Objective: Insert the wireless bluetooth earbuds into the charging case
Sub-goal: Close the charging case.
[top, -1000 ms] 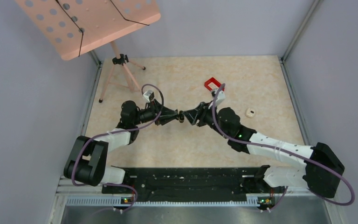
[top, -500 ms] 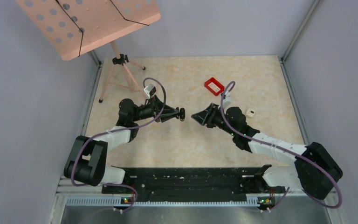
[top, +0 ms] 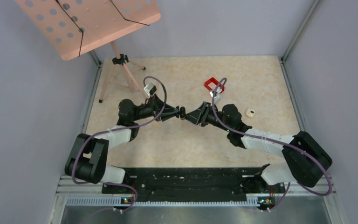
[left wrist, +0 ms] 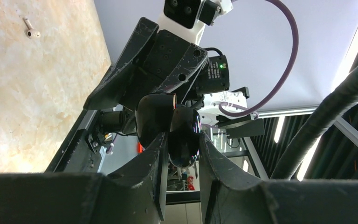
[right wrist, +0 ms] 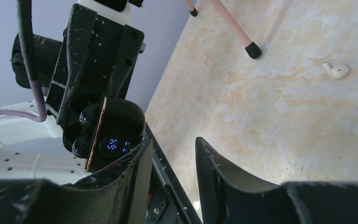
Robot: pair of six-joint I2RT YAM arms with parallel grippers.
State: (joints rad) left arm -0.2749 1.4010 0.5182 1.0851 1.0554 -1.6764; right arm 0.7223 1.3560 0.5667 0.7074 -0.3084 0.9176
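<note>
My left gripper (top: pixel 180 112) is shut on the glossy black charging case (top: pixel 182 113), held above the table's middle. In the left wrist view the case (left wrist: pixel 168 123) sits between my fingers (left wrist: pixel 142 168). In the right wrist view the case (right wrist: pixel 114 126) is open, with a blue lit display facing me. My right gripper (top: pixel 189 115) is open and empty, and its left fingertip (right wrist: pixel 142 156) is right beside the case. A pale earbud (right wrist: pixel 336 71) lies on the table near the pink tripod feet. A pale earbud (left wrist: pixel 29 31) also shows in the left wrist view. I cannot pick out a dark earbud.
A red rectangular tray (top: pixel 213 84) lies behind the right arm. A small cream piece (top: pixel 250 112) lies at the right. A pink music stand (top: pixel 116 60) on a tripod stands at the back left. Grey walls close in the table.
The right gripper pulled back from the case to the right, then came back up against it. The left gripper has kept hold of the case in about the same place.
</note>
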